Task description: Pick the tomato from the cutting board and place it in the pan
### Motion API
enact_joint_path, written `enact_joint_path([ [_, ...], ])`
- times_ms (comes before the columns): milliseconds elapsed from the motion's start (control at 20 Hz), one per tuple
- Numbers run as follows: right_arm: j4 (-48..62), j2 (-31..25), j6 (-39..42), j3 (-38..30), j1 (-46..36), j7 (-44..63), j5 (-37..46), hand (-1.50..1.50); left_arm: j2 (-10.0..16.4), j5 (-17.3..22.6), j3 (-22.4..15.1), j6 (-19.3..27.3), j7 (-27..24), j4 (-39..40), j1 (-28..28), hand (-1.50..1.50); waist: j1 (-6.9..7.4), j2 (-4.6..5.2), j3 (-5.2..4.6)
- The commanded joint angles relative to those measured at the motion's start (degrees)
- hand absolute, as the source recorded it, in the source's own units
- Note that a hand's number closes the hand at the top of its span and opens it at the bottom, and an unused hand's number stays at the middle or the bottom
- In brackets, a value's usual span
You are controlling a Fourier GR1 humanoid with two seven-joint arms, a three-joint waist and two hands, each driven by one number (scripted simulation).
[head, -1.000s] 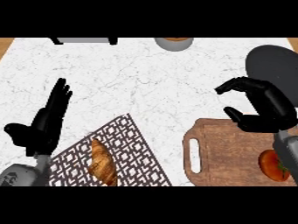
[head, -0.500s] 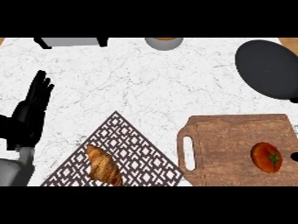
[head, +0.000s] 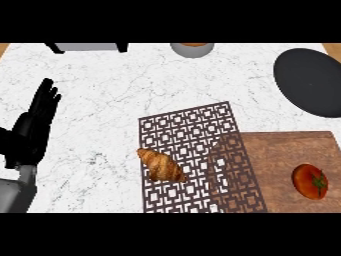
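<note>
A red tomato point(head: 310, 181) with a green stem lies on the wooden cutting board point(head: 279, 155) at the lower right. The dark round pan point(head: 315, 81) sits at the upper right, past the board's far edge, with nothing in it. My left hand point(head: 28, 129) rests open at the left edge, fingers straight and pointing up, far from the tomato. My right hand shows nowhere in the head view.
A croissant point(head: 160, 164) lies on a dark patterned mat point(head: 195, 135) in the lower middle, which overlaps the board's left side. A grey bowl point(head: 192, 48) and a grey appliance point(head: 89, 47) stand at the counter's far edge.
My right hand, curled over the board a second ago, has left the view. The mat has slid right and turned, with the croissant, onto the board's left side; the board and tomato have barely shifted in view. The left hand stays open.
</note>
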Motion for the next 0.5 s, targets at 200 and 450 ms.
enact_joint_path([
  [200,1.42,-4.75,3.1,-2.1,1.87,-15.88,2.77,-1.5,-0.68,-0.36,0.3,-1.15,0.96,0.32,-1.58,0.0,0.88,-0.12,-0.16],
  [450,-5.48,-5.85,3.17,-2.37,4.02,-11.75,0.75,-1.5,-1.59,-1.89,-0.06,0.19,3.39,0.94,-4.27,0.0,0.52,-0.28,-0.22],
])
